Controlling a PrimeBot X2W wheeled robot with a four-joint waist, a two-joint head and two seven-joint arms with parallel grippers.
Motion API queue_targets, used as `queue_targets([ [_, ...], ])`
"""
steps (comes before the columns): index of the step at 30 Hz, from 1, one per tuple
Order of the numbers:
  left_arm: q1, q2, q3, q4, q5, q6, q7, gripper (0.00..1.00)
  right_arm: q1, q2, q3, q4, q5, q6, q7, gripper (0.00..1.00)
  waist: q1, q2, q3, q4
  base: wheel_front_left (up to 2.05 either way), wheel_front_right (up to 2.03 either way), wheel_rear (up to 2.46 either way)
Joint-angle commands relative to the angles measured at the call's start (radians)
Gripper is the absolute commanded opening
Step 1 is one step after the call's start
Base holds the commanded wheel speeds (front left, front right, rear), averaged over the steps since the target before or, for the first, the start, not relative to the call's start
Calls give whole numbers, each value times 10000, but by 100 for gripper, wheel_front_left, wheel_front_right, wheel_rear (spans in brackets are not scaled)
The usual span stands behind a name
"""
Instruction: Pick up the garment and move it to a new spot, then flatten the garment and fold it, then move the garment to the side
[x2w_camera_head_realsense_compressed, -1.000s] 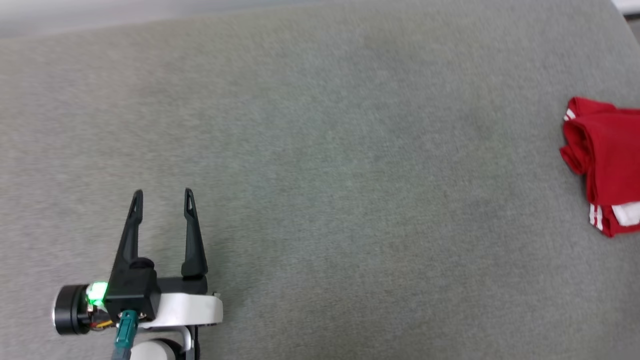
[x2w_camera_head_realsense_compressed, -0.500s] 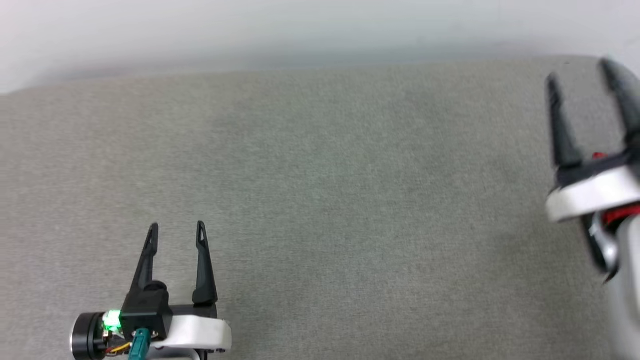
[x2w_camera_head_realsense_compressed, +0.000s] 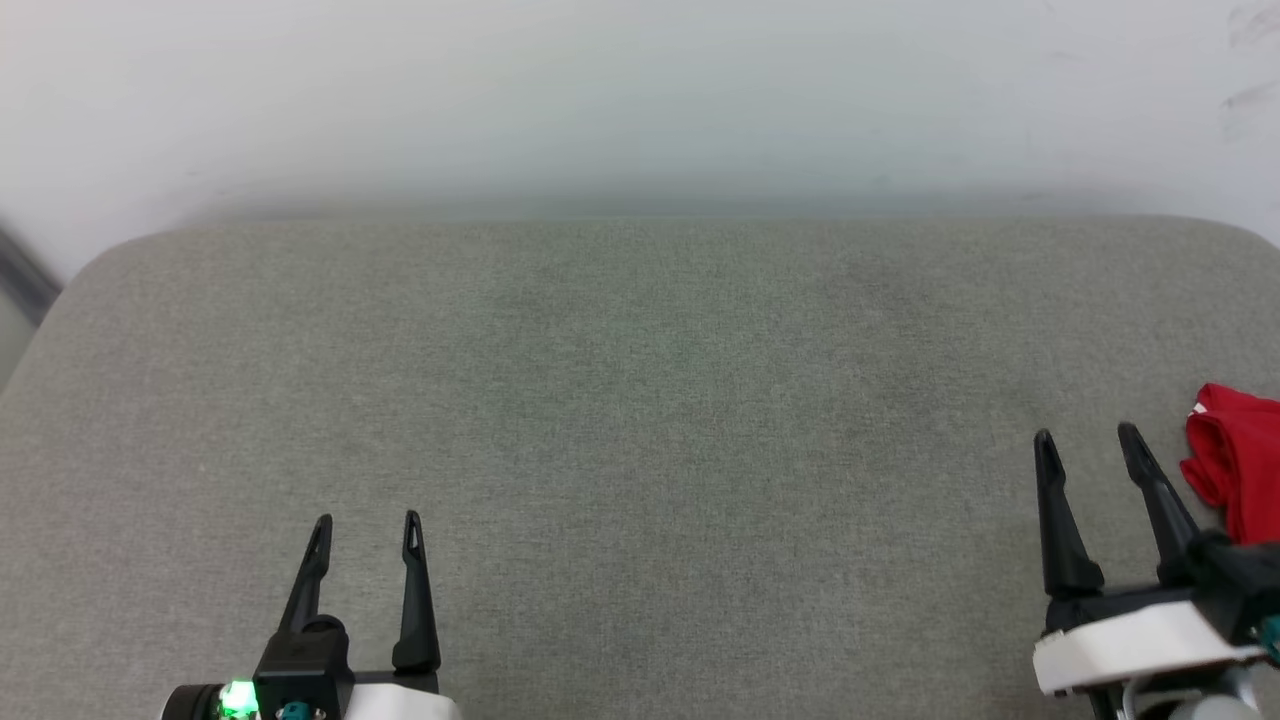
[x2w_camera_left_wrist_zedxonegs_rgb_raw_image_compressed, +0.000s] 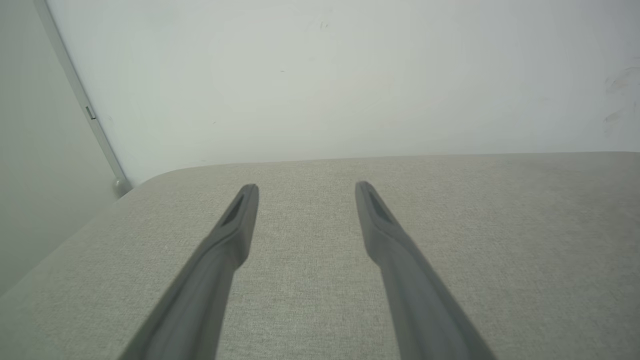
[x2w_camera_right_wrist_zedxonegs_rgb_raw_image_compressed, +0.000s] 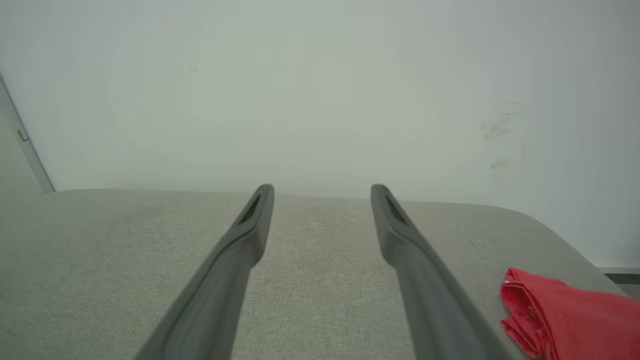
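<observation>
The garment (x2w_camera_head_realsense_compressed: 1238, 470) lies folded in a red bundle at the far right of the grey cushioned surface (x2w_camera_head_realsense_compressed: 640, 400), partly cut off by the head view's edge. It also lies at the lower right of the right wrist view, as the garment (x2w_camera_right_wrist_zedxonegs_rgb_raw_image_compressed: 565, 315). My right gripper (x2w_camera_head_realsense_compressed: 1088, 438) stands open just left of it, apart from the fabric, with nothing between its fingers. At the lower left my left gripper (x2w_camera_head_realsense_compressed: 366, 522) is open and empty too. The wrist views show the left gripper (x2w_camera_left_wrist_zedxonegs_rgb_raw_image_compressed: 306, 189) and the right gripper (x2w_camera_right_wrist_zedxonegs_rgb_raw_image_compressed: 322, 189) hovering over bare fabric.
A pale wall (x2w_camera_head_realsense_compressed: 640, 100) rises behind the surface's far edge. The surface's rounded left corner (x2w_camera_head_realsense_compressed: 90, 265) and a thin dark strip (x2w_camera_head_realsense_compressed: 20, 275) beside it mark the left limit. Its right end curves off near the garment (x2w_camera_right_wrist_zedxonegs_rgb_raw_image_compressed: 560, 225).
The head view has tilted up, bringing the wall and far edge into sight. My right gripper has come down and in from the right edge, open, with the garment now beside it.
</observation>
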Motion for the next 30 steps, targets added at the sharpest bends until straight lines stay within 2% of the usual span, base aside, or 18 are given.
queue_targets([
  [1,109,-6,6,9,-11,-53,-22,100,276,100,-82,-168,104,-12,-13,100,1,0,-98,61,0,0,0],
  [9,420,-33,-80,80,40,-246,-22,100,1437,341,-292,-707,207,-11,-12,100,1,0,-366,173,0,0,0],
  [21,526,-76,19,71,-50,-347,-21,100,1883,392,-246,-722,344,-11,-13,100,1,0,-369,162,0,0,0],
  [22,454,-75,11,84,-29,-358,1,0,1780,338,-246,-732,353,-2,-2,0,1,0,-369,162,0,0,0],
  [26,514,-102,-11,386,-210,-381,63,0,1849,338,-209,-423,523,0,31,0,1,0,-369,160,0,0,0],
  [29,430,-81,29,414,-918,-450,185,0,1755,319,-190,-365,1186,0,163,0,1,0,-367,155,0,0,0],
  [30,317,-46,74,493,-1602,-526,317,0,1639,289,-177,-280,1825,-1,299,0,1,0,-366,151,0,0,0],
])
